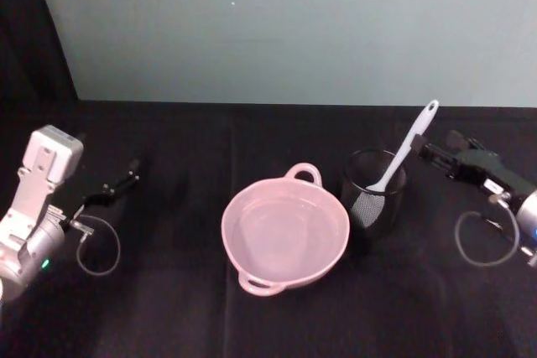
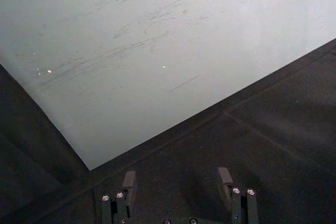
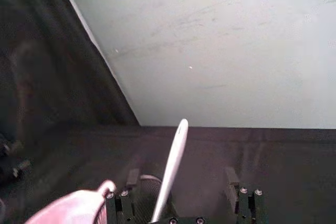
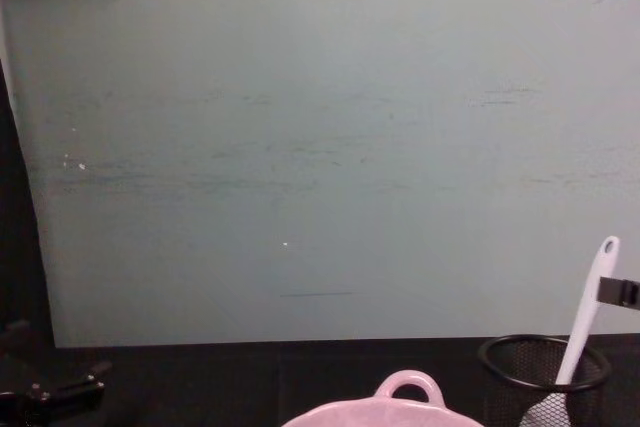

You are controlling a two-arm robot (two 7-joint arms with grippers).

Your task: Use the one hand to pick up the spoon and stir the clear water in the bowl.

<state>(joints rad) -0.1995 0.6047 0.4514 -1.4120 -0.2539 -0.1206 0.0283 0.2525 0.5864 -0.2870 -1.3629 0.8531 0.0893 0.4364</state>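
Note:
The pale pink bowl (image 1: 285, 232) sits mid-table, its loop handle (image 4: 408, 387) pointing to the back wall. Just right of it, the white spoon (image 1: 407, 148) stands head-down in a black mesh cup (image 1: 373, 199), with its handle leaning up to the right. My right gripper (image 1: 424, 150) is open at the upper handle. In the right wrist view the spoon handle (image 3: 174, 161) rises between the right gripper's (image 3: 181, 178) two spread fingers, without touching either. The spoon (image 4: 588, 312) and one right fingertip (image 4: 620, 292) show at the chest view's right edge. My left gripper (image 1: 126, 180) rests open and empty at the far left.
A black cloth (image 1: 168, 308) covers the table, and a pale green wall panel (image 1: 285, 31) stands behind it. The mesh cup (image 4: 545, 372) stands close to the bowl's right rim. The left gripper (image 2: 177, 177) faces bare cloth and wall.

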